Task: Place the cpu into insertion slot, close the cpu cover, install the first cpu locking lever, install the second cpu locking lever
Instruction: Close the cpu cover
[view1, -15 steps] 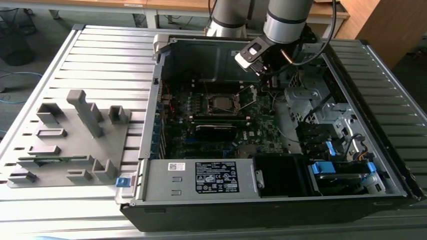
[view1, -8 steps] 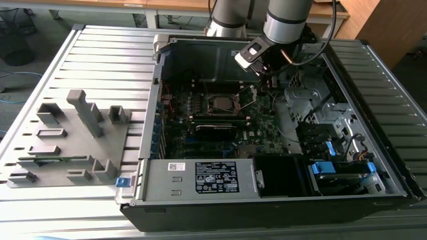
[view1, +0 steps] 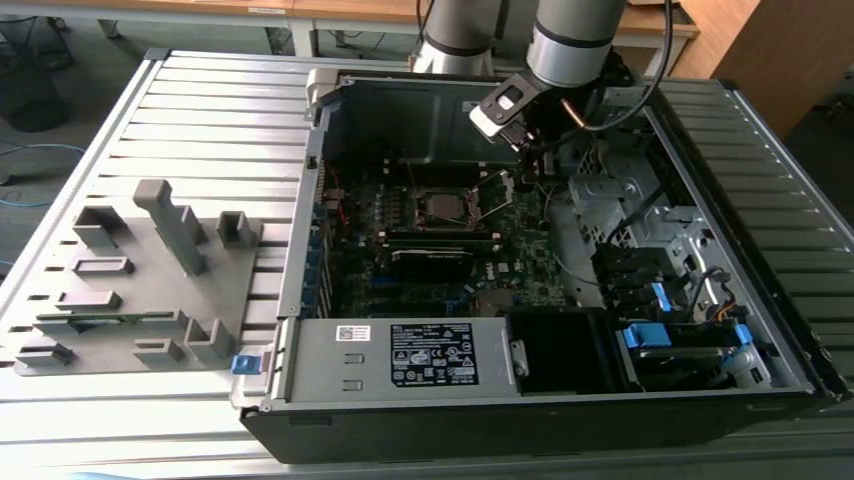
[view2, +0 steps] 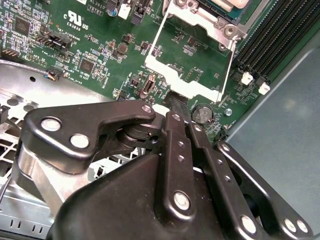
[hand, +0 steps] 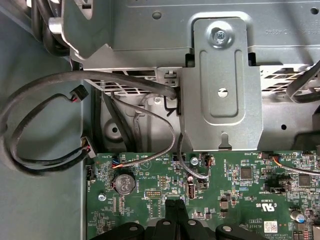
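Two black fingers (view2: 175, 131) of the gripper (view2: 177, 102) are drawn together with no gap showing between their tips; nothing sits between them. In the second wrist view the closed tip rests against the free edge of the cpu cover (view2: 200, 87), and I cannot tell whether it presses on that edge or only meets it. In the first wrist view the same gripper (hand: 172, 205) shows its tips meeting over the green circuit board (hand: 240, 195), near a round coin battery (hand: 123, 183).

In the exterior view the gripper (view1: 534, 152) hangs inside the open computer case (view1: 534, 420), just past the far right corner of the insertion slot (view1: 423, 207). The cpu cover (view1: 497, 195) is swung up off the slot. It stands tilted on the slot's edge toward the exterior view's right, with its hinge line running near to far and its free edge raised toward the gripper. Its large window faces back across the slot, and green board shows through the window in the second wrist view.

A flat grey square, the cpu (view1: 447, 207), lies level in the slot's centre, uncovered.

On the slatted table (view1: 200, 100), well apart to the exterior view's left of the case, stands a grey holder block (view1: 134, 280).
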